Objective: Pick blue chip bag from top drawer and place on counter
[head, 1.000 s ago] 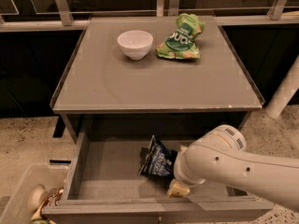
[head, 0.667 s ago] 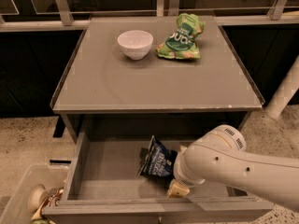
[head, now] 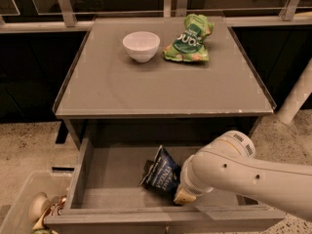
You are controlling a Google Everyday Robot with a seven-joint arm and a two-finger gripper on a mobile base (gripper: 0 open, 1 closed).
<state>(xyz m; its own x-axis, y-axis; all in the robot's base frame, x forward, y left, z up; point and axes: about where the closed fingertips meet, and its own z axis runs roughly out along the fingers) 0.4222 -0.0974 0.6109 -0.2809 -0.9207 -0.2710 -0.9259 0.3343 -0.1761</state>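
Observation:
The blue chip bag (head: 161,172) lies crumpled on the grey bottom of the open top drawer (head: 107,182), near its middle. My gripper (head: 182,197) is down inside the drawer at the bag's right front edge, at the end of the white arm that comes in from the lower right. The arm hides the right part of the drawer and part of the bag. The counter (head: 161,89) is the grey tabletop directly above the drawer.
A white bowl (head: 141,45) and a green snack bag (head: 189,39) sit at the back of the counter. A pale bin (head: 19,199) with small objects stands on the speckled floor left of the drawer. A white post (head: 297,99) stands at the right.

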